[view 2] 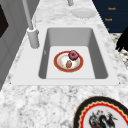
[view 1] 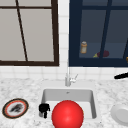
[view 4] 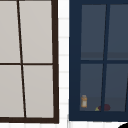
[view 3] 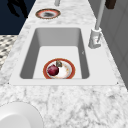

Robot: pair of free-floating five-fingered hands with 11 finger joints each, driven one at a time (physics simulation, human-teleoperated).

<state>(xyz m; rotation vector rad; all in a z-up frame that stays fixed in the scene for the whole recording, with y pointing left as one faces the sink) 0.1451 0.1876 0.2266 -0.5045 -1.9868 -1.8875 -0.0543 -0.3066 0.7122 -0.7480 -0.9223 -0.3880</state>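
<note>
My left hand [view 1: 44, 108] hovers at the sink's front left corner, fingers relaxed and hanging down, holding nothing. It shows again at the edge of the left side view [view 2: 123, 40] and in the right side view [view 3: 17, 7], out in front of the counter. My right hand [view 1: 122, 75] floats flat with straight fingers raised near the camera; its tip [view 4: 124, 126] shows in the upper view. In the sink basin [view 2: 71, 36] lies a red-rimmed plate [view 2: 60, 67] carrying a dark red fruit [view 2: 73, 54] and a small brown piece [view 2: 68, 64].
A big red ball [view 1: 67, 115] covers the sink's front. A rooster-patterned plate [view 1: 15, 108] lies on the left counter, a white plate [view 1: 121, 113] on the right. The faucet [view 1: 68, 77] stands behind the basin. A dark cabinet [view 1: 98, 32] holds a bottle [view 1: 83, 47].
</note>
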